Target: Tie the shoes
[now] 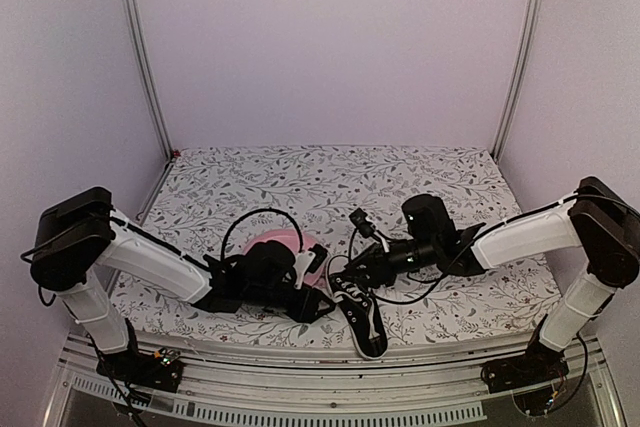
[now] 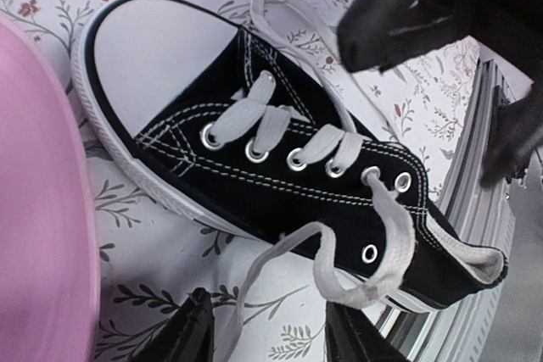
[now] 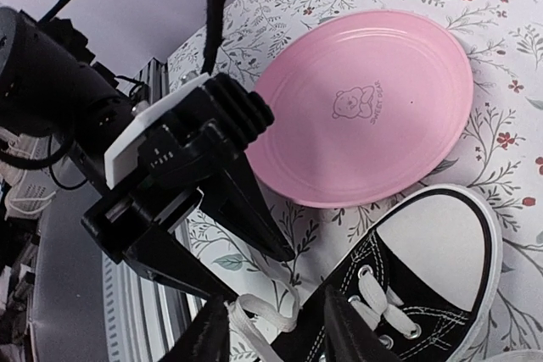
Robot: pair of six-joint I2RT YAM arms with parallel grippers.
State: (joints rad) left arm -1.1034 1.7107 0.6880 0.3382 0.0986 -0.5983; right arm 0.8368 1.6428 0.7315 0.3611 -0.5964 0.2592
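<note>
Left end effector (image 1: 312,305) and right end effector (image 1: 347,272) sit close together over the sneaker (image 1: 362,319) at the near edge of the table (image 1: 300,177), with the pink plate (image 1: 288,239) just to its left.

Left wrist view: left fingers (image 2: 191,332) are spread, with a loose lace (image 2: 373,269) looping between them, unpinched. Sneaker upright on its sole, toe near plate, heel over the table rail.

Right wrist view: right fingers (image 3: 210,332) are parted, lace lying in the gap. Toe cap just beside the plate rim.
</note>
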